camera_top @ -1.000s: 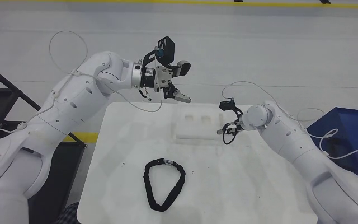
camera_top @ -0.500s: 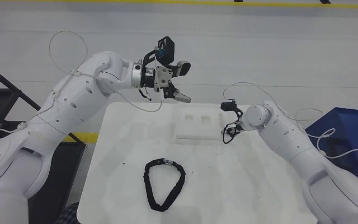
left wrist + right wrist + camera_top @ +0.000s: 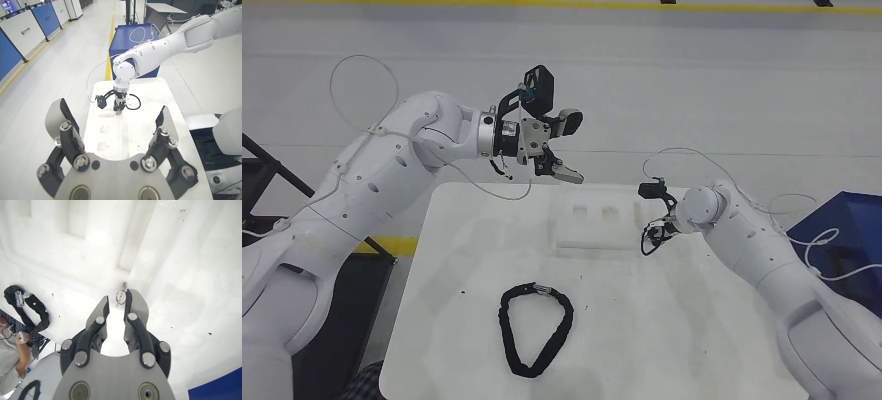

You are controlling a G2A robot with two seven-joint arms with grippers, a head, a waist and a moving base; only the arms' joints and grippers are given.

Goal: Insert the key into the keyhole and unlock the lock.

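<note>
Key (image 3: 120, 296), on its ring, lies flat on the tabletop (image 3: 692, 330), at the near right corner of the tray (image 3: 592, 243).

Right pincer (image 3: 118, 294): points down over the key. Fingers are a narrow gap apart and not closed on anything. The ring sits between the two tips, close against one pad; actual contact cannot be told.

Tray: low white foam block with squared recesses, on the far middle of the tabletop, to the left of the key.

Lock (image 3: 510, 335): black-sleeved loop with a silver body on its far side. It lies flat in the near middle of the tabletop, to the near left of the key and well apart from both pincers.

Tabletop: white, rounded corners, a few dark specks.

Left pincer (image 3: 573, 148): spread wide and empty. It is held up above the far edge of the tabletop, left of the tray and well apart from the key.

Room: pale grey floor (image 3: 642, 70) with a yellow line (image 3: 111, 34). A blue cabinet (image 3: 847, 235) stands just right of the tabletop. Blue and white partitions (image 3: 28, 28) stand along the floor beyond.
</note>
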